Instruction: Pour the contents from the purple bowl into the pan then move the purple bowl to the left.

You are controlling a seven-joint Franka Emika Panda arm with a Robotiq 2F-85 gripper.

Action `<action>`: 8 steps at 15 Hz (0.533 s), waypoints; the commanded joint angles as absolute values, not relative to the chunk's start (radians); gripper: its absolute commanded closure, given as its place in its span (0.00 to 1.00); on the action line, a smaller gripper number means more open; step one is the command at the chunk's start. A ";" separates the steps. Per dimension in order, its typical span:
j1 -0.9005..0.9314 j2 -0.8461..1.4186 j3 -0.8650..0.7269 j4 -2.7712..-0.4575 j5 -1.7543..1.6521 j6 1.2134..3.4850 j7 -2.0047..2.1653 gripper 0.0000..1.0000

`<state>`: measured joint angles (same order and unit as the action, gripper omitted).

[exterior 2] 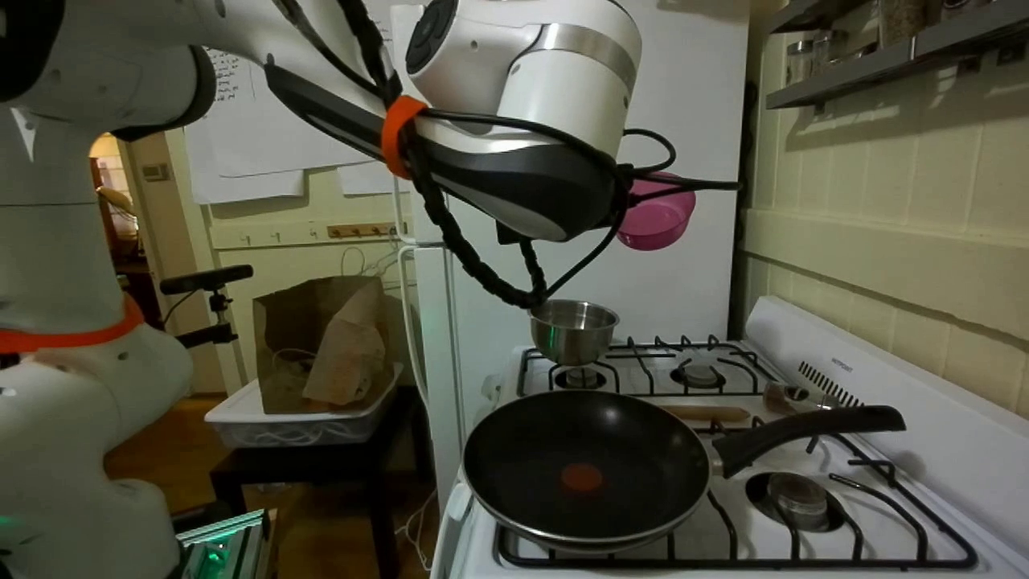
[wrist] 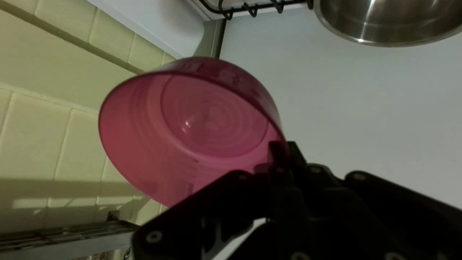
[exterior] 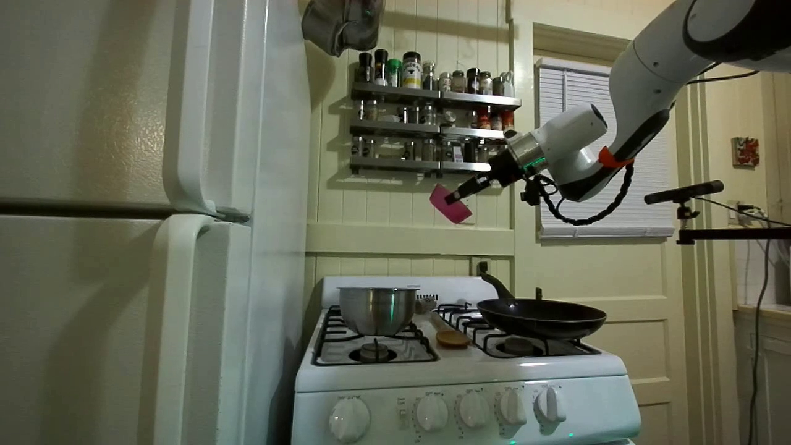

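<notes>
The pinkish purple bowl (exterior: 451, 204) is in the air, tilted, well above the stove and up and left of the pan in an exterior view. My gripper (exterior: 457, 195) is shut on its rim. In the wrist view the fingertips (wrist: 286, 148) pinch the wall of the bowl (wrist: 213, 115), and its inside looks empty. The bowl also shows (exterior 2: 657, 221) partly behind the arm, where the gripper is hidden. The black pan (exterior: 544, 320) sits on the stove's right burners. Its inside (exterior 2: 611, 418) holds only a round red mark at the middle.
A steel pot (exterior: 378, 312) stands on the stove's left burners, near a wooden spoon (exterior: 453, 338). Spice shelves (exterior: 395, 127) hang on the wall behind the bowl. A white fridge (exterior: 281, 185) stands left of the stove. The pan's handle (exterior 2: 812, 430) points toward the wall.
</notes>
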<state>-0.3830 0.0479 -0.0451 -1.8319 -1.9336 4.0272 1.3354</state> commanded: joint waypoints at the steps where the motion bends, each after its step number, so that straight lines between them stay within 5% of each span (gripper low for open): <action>1: -0.319 0.050 -0.112 -1.835 -1.927 4.029 1.329 0.99; 8: -0.324 0.321 -0.090 -1.510 -2.138 4.237 1.427 0.99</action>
<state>-0.3483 0.1662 -0.0867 -1.7065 -2.0411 4.1176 1.3544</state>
